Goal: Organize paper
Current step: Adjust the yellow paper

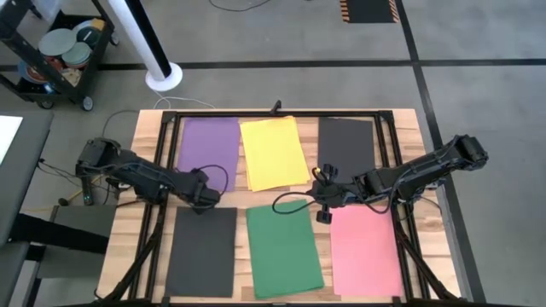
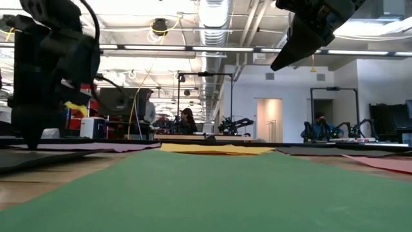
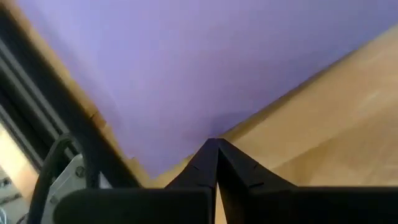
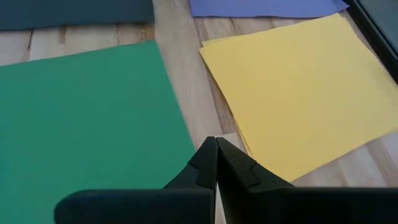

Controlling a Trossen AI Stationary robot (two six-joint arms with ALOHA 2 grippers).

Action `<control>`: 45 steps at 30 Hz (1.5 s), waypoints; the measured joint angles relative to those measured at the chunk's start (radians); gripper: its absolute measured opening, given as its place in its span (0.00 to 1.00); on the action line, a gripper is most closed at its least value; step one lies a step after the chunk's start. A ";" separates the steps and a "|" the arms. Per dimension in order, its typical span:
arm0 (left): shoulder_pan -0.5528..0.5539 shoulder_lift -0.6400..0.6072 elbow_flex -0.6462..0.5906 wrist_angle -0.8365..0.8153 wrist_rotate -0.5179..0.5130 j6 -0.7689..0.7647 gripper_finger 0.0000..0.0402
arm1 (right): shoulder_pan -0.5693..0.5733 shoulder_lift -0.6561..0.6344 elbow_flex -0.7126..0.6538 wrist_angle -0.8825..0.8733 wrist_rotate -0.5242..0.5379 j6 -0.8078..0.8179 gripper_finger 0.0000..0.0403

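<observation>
Six paper (image 1: 275, 153) sheets lie spread on the bench (image 1: 145, 143), left hand (image 1: 207, 203) by purple, right hand (image 1: 322, 193) between yellow and green, both closed, empty.

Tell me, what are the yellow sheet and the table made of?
The yellow sheet looks like thin matte paper: flat, dull, with crisp edges, possibly several stacked. The table looks like pale unfinished wood planks, with visible grain lines and seams.

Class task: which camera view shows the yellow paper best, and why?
The high view: the whole yellow paper shows, tilted. The right wrist view shows a large part of it; the low view only a thin edge; the left wrist view none.
</observation>
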 joint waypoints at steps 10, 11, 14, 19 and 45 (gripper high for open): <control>-0.001 0.000 0.024 0.081 0.050 0.001 0.00 | 0.003 0.000 0.000 -0.002 -0.007 0.001 0.00; -0.006 0.000 0.039 0.111 0.050 0.018 0.00 | 0.003 0.000 0.000 -0.002 -0.007 0.001 0.00; -0.014 0.000 0.093 0.207 0.018 0.090 0.00 | 0.003 0.000 0.000 -0.002 -0.007 0.002 0.00; 0.071 -0.001 0.138 0.263 -0.090 0.154 0.00 | 0.003 0.000 0.000 -0.002 -0.007 0.002 0.00; 0.490 0.274 0.109 1.039 0.125 0.489 0.00 | 0.000 0.000 0.000 -0.010 0.001 0.000 0.00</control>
